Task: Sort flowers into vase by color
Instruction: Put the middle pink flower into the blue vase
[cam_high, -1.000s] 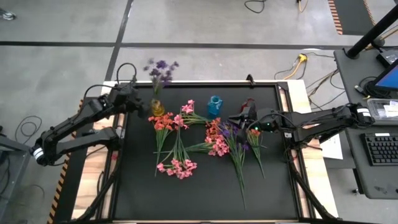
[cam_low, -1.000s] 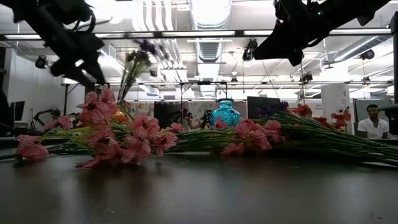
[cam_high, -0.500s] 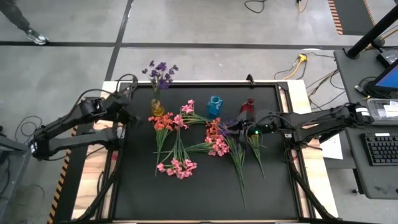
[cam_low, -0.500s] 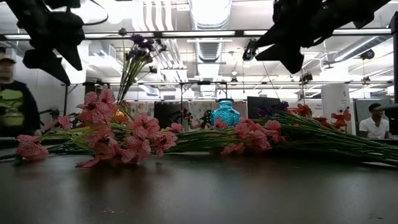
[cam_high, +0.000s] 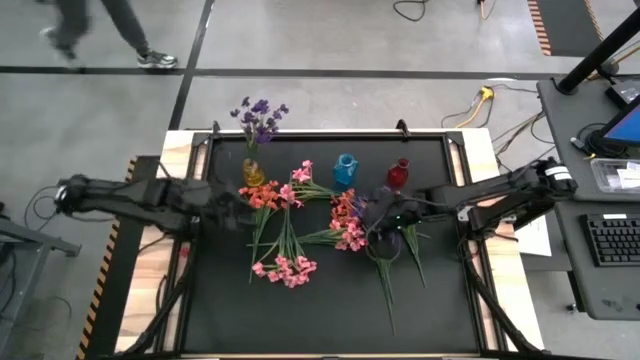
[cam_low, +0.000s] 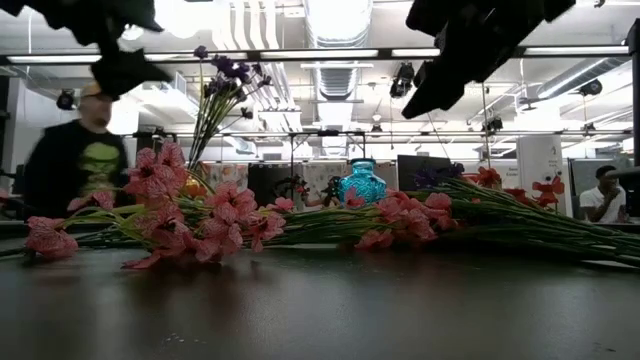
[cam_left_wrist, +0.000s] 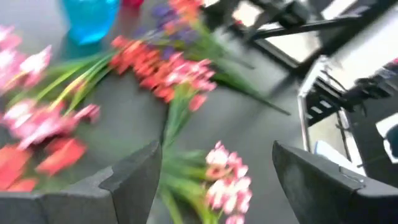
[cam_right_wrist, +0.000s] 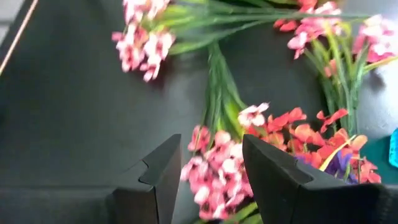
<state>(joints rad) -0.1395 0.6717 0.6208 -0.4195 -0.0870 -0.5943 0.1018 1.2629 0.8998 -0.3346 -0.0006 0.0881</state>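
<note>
My right jaws (cam_high: 372, 222), now part open and empty, have swung left over the mixed flowers (cam_high: 350, 225) mid-surface for the next pick, while my left jaws (cam_high: 232, 207), wide open, near the coral sprigs (cam_high: 265, 197).

We see two slim arms of dark, nearly black segments with rounded joints and thin black cables looped alongside. The right arm (cam_high: 500, 203) has a pale band far from its jaws. Each end effector ends in two broad, flat, matte-black fingers (cam_right_wrist: 152, 183).

No text or label (on anything here) can be read.
</note>
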